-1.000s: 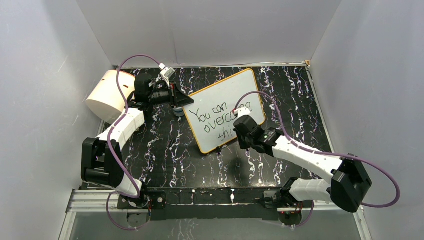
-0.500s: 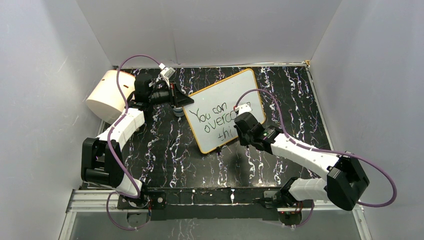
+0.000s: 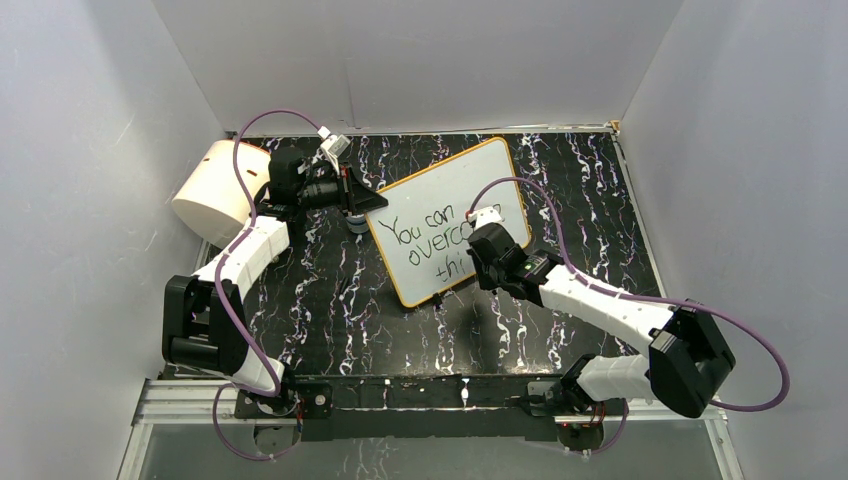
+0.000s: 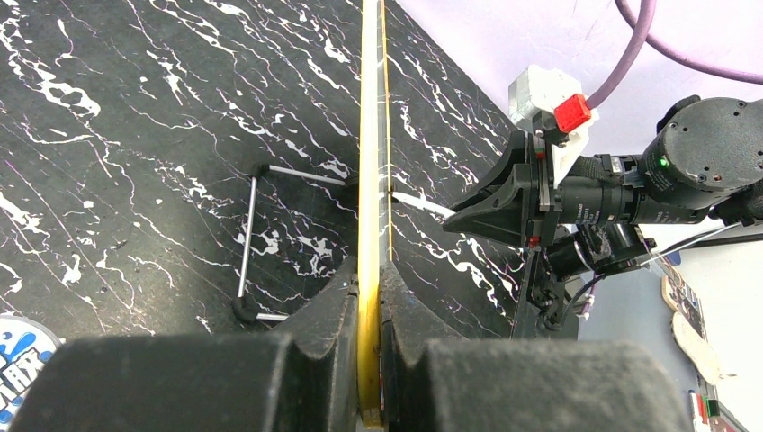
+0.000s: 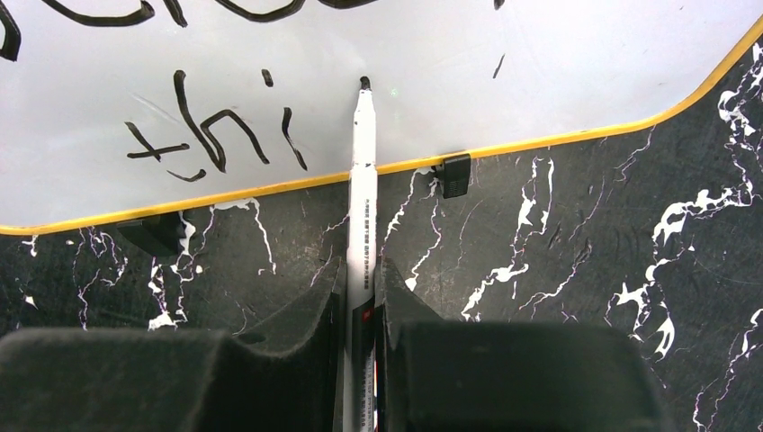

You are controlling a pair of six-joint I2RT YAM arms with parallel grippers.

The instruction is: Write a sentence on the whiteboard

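Mid-write here. Whiteboard [image 3: 470, 175] stands propped up on the table [image 3: 330, 320], middle-ish, toward the far edge. Left gripper [image 4: 369, 279] is clamped tight on the yellow rim [image 4: 368, 135] at the board's left edge, so it's braced. Right gripper [image 5: 362, 270] is closed down on the marker [image 5: 363, 171], barrel pinched btwn both fingers. Tip looks to be on the white just right of "thi", the bottom line of the sentence [image 5: 207, 135], close to the bottom rim. So prob the "s" is what's left, imo. Notes to self: light pressure, one small curve, stay above the rim and the little black foot [image 5: 454, 174]. And don't slacken that left grip or the board prob tips back.
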